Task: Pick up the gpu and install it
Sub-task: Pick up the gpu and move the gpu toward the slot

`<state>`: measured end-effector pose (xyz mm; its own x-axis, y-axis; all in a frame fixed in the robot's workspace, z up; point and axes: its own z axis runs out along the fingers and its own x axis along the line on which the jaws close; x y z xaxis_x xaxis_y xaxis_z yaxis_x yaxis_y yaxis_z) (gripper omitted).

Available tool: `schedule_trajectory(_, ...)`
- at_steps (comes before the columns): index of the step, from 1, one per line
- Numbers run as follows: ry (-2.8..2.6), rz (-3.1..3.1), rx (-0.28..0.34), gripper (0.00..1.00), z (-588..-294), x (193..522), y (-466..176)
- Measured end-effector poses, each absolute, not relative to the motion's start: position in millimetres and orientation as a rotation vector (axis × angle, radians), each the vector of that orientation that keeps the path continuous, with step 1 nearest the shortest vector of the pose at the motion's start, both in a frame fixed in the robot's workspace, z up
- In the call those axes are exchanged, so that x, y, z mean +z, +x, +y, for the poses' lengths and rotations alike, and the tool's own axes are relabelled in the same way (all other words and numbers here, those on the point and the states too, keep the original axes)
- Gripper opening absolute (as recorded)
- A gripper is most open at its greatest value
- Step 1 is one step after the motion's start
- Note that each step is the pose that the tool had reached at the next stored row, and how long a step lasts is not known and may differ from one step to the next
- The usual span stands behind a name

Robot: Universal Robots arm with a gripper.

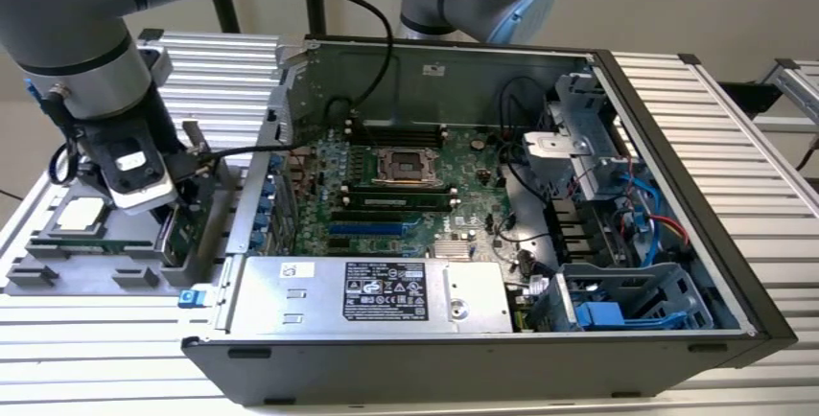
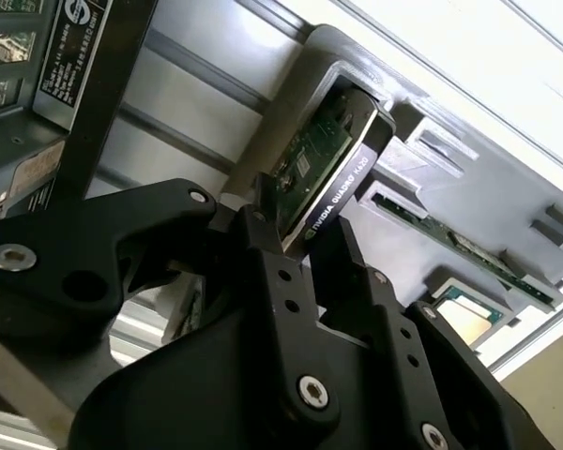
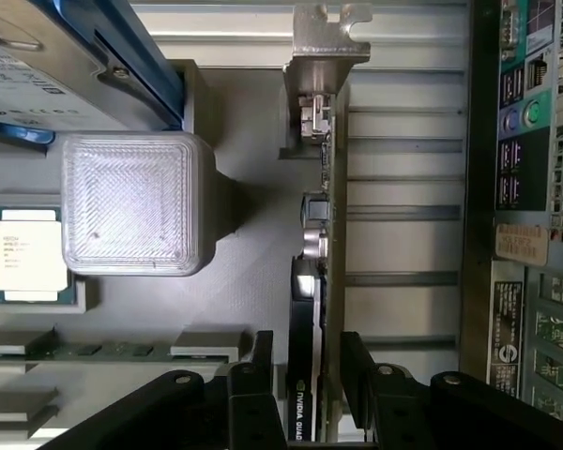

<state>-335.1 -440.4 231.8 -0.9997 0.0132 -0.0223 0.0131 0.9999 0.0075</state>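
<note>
While the gpu stands on edge in a slot of the gray holder tray, the 2 black jaws straddle its upper edge, at the end far from its silver bracket. 1 jaw faces the black cooler and 1 faces the green board. In the first wrist view a thin strip of gray shows between the board and the jaw beside it, so I judge them part open, gripping nothing. Out past the cooler-side jaw a CPU chip lies flat in the tray; past the board-side jaw stands the open computer case.

The card looks light and stiff but fragile. The smooth cooler shroud may slip, and the bare board carries small parts. A moderate squeeze across the 2 flat faces seems soundest, clear of the connector edge down in the slot.
</note>
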Motion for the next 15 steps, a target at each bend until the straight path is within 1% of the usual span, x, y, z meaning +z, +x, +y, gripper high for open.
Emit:
schedule_trajectory(7,0.021,3.119,0.010,1.00,-440.4,229.9,-335.1)
schedule_trajectory(8,0.021,3.119,0.010,0.00,-440.4,229.8,-335.1)
schedule_trajectory(15,0.020,3.119,0.011,0.00,-440.4,228.9,-335.1)
